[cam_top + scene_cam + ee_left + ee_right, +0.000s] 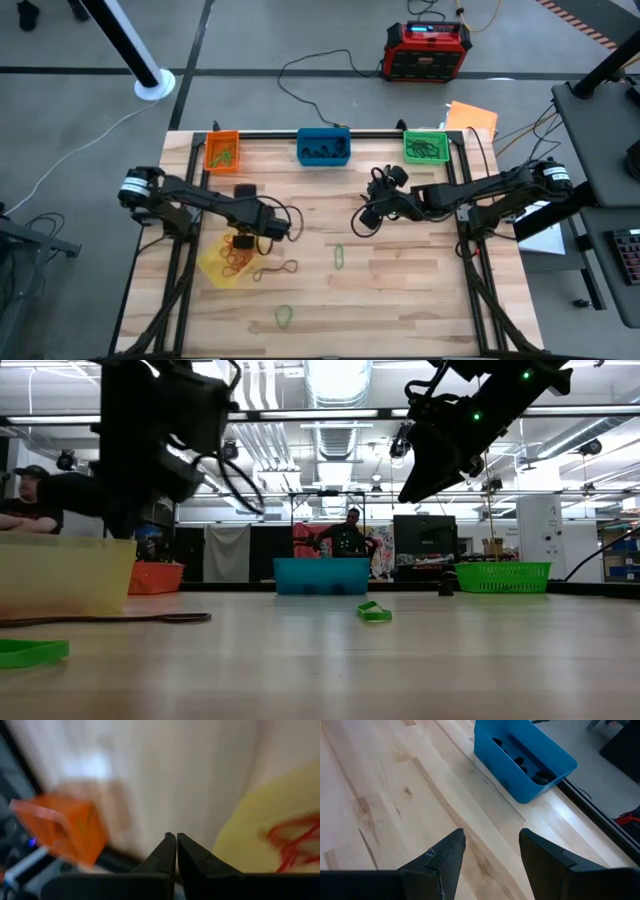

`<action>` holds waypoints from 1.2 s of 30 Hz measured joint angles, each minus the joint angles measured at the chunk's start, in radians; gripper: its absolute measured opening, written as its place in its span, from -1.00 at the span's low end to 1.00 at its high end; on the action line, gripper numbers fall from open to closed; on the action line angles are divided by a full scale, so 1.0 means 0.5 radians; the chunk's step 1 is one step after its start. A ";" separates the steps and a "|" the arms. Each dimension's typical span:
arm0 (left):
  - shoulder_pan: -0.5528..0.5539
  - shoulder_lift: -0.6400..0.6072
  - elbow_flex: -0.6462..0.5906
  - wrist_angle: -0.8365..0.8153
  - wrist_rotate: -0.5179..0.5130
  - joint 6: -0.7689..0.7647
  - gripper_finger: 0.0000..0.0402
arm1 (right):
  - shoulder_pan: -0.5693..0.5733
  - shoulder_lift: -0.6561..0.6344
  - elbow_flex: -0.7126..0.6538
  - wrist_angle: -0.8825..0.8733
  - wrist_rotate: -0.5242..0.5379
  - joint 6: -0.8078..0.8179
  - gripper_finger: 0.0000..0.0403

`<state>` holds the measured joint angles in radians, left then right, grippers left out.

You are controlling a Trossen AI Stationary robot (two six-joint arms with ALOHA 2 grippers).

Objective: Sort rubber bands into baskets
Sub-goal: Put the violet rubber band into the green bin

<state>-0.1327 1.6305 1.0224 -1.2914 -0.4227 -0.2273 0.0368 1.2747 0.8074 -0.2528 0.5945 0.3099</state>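
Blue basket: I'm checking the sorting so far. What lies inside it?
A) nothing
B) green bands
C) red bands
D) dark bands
D: the right wrist view looks into the blue basket and shows only dark bands on its floor; the high view agrees.

Orange basket [222,151], blue basket [323,146], green basket [424,146], translucent yellow basket [222,262].

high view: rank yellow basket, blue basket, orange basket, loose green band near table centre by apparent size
1. yellow basket, though partly covered by the left arm
2. blue basket
3. orange basket, close to blue, slightly smaller
4. green band, far smallest
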 joint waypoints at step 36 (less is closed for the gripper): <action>-0.150 0.140 0.084 0.556 0.684 0.300 -1.00 | 0.000 0.002 0.002 0.054 0.001 -0.045 -0.09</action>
<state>-0.2077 1.7004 1.0641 -1.0135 -0.0808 -0.0774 0.0368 1.2755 0.8083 -0.2260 0.5949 0.2874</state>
